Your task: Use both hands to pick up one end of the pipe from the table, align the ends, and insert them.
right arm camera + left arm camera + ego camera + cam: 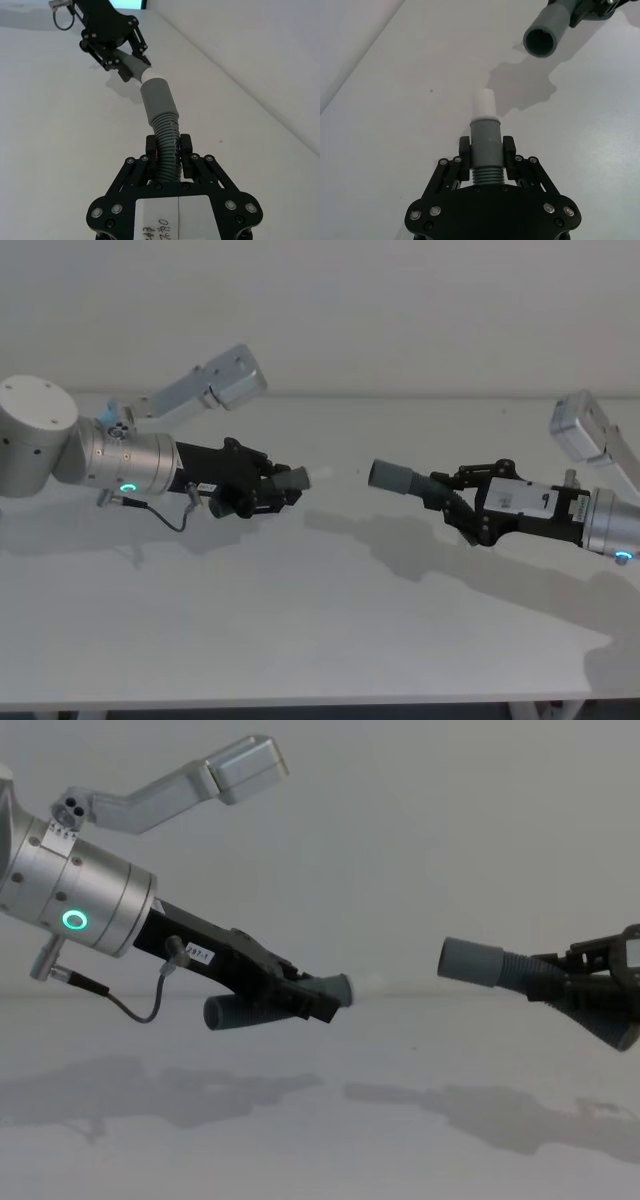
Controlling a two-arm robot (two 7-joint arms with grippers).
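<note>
Both pipe pieces are held above the table (300,640). My left gripper (278,487) is shut on the short grey piece (297,479), gripping it just behind its collar (485,135). That piece's white inner tip (484,104) points toward the right. My right gripper (458,502) is shut on the ribbed section (167,142) of the longer piece (397,478). Its round open collar end (542,42) faces the white tip across a short gap. In the right wrist view the collar (158,101) sits close in front of the tip (154,75) and the left gripper (117,52).
Grey arm links rise behind both wrists, one at the left (215,380) and one at the right (590,430). A black cable (165,515) loops under the left wrist. The table's front edge (300,705) runs along the bottom of the head view.
</note>
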